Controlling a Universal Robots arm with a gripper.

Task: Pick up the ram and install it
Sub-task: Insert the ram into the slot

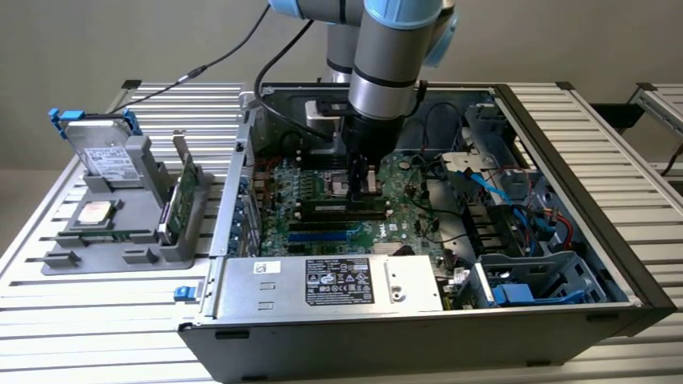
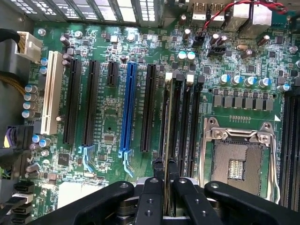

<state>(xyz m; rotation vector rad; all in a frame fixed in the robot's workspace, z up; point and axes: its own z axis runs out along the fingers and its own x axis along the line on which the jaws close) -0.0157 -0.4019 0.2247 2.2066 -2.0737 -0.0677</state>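
Note:
The ram (image 2: 166, 123) shows edge-on in the wrist view as a thin green stick. It runs lengthwise over the black memory slots (image 2: 180, 126) of the motherboard (image 2: 108, 154). My gripper (image 2: 165, 177) is shut on it, one black finger on each side of its near end. In the exterior view the gripper (image 1: 363, 186) hangs straight down inside the open computer case (image 1: 597, 232), just above the memory slots (image 1: 341, 210) in the middle of the board. Whether the stick touches a slot I cannot tell.
An empty processor socket (image 2: 239, 159) lies right beside the slots. Black and blue expansion slots (image 2: 127, 108) lie on the other side. Blue cables (image 1: 482, 178) and the power supply (image 1: 331, 284) crowd the case. A grey tray (image 1: 117, 254) at the exterior view's left holds a hard drive (image 1: 107, 156), an expansion card (image 1: 187, 192) and a processor chip (image 1: 96, 212).

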